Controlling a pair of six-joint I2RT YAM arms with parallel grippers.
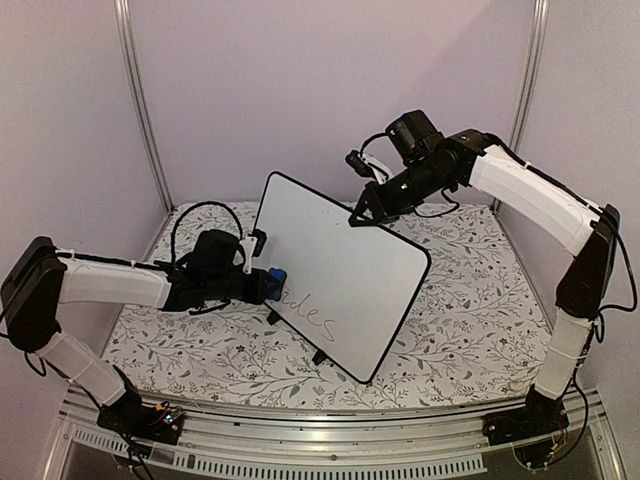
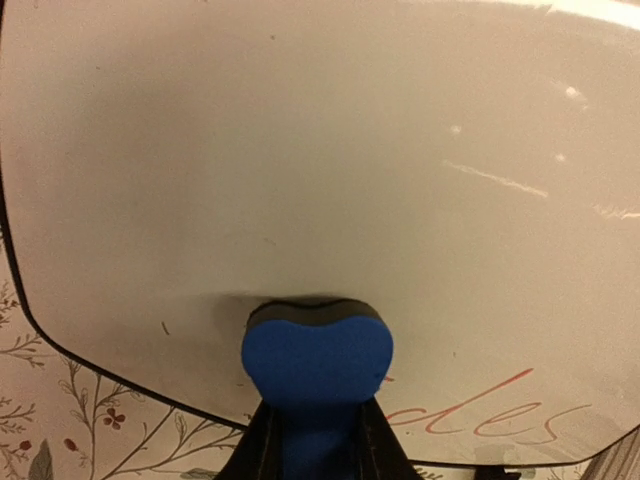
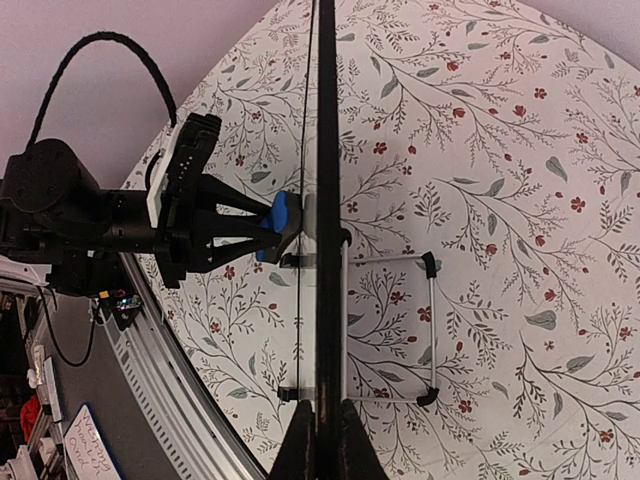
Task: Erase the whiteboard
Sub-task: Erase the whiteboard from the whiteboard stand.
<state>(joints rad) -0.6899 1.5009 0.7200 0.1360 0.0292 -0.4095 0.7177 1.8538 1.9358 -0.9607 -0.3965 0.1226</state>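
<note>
The whiteboard stands tilted on the floral table, with faint handwriting low on its face. My left gripper is shut on a small blue eraser, which presses against the board's lower left. In the left wrist view the eraser touches the whiteboard just left of the remaining letters, held in my left gripper. My right gripper is shut on the board's top edge. The right wrist view shows the whiteboard edge-on between the fingers of my right gripper.
A wire stand props the board from behind, and small black feet rest on the floral tablecloth. The purple enclosure walls rise behind and beside the table. A metal rail runs along the near edge.
</note>
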